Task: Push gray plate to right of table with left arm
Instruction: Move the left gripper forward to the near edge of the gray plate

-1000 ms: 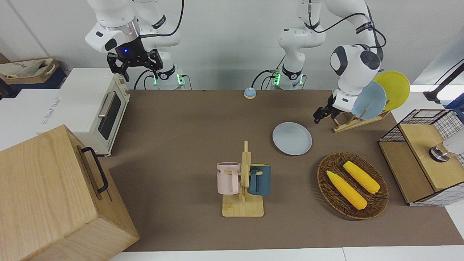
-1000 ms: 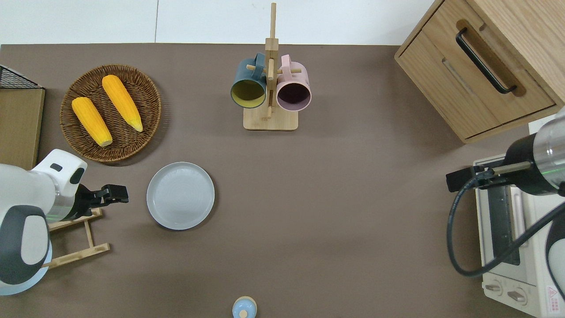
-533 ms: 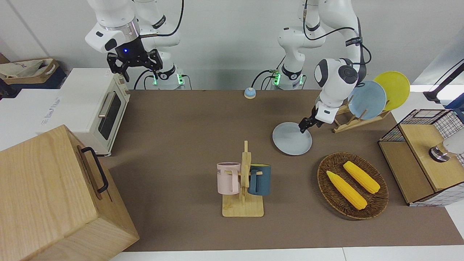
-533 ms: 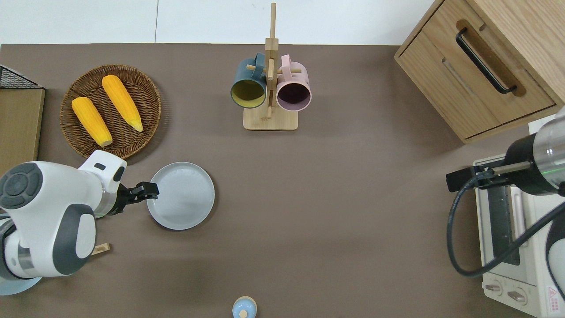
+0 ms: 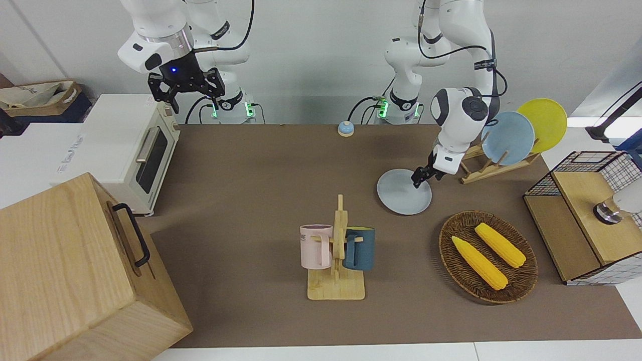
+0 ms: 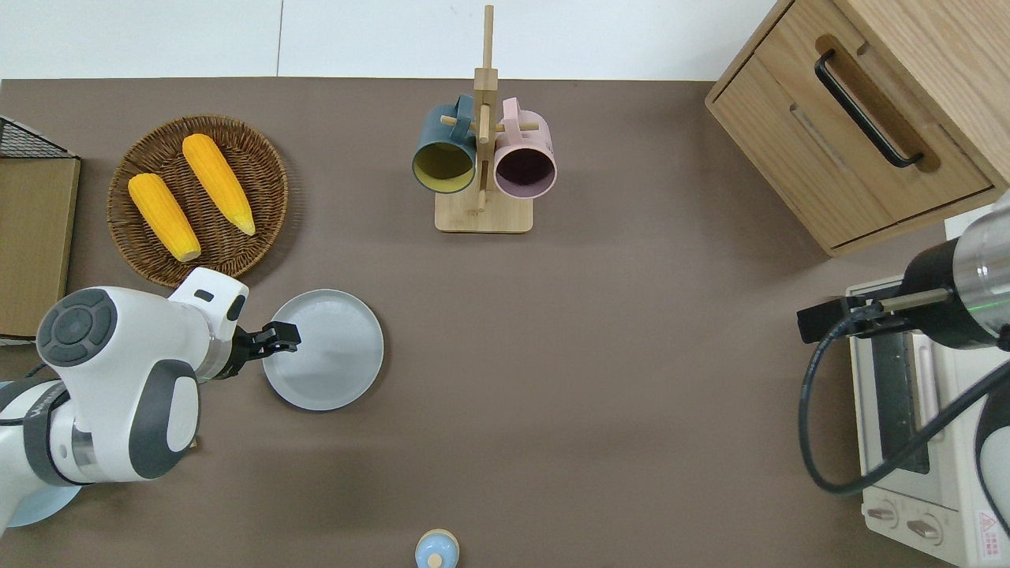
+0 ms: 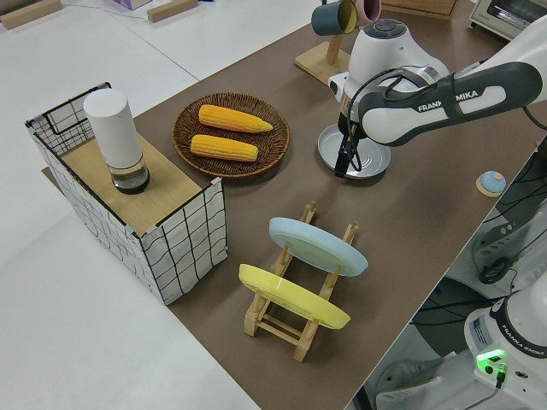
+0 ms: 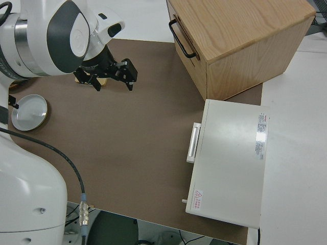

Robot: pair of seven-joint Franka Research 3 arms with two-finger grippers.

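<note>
Brown and matte, the large white-bordered desk [image 5: 261, 170] is seen from the front with the flat round pale gray-blue plate [image 5: 404, 191] lying nearer the robots than the round woven basket [image 5: 488, 256]. The left arm's black two-finger tool [image 5: 420, 177] is set at the plate's rim, toward that arm's end; how far its fingers are parted cannot be told, and nothing is held.

From overhead, the left tool [image 6: 280, 340] is seen over the plate [image 6: 323, 349] edge. Contact should be kept low on the rim and the push driven straight toward the right arm's end, passing nearer the robots than the wooden mug rack [image 6: 483, 213].

From the left side, the tool [image 7: 344, 162] points steeply down at the plate [image 7: 354, 151].

The right arm is parked, its tool [image 8: 112, 74] spread open and empty.
</note>
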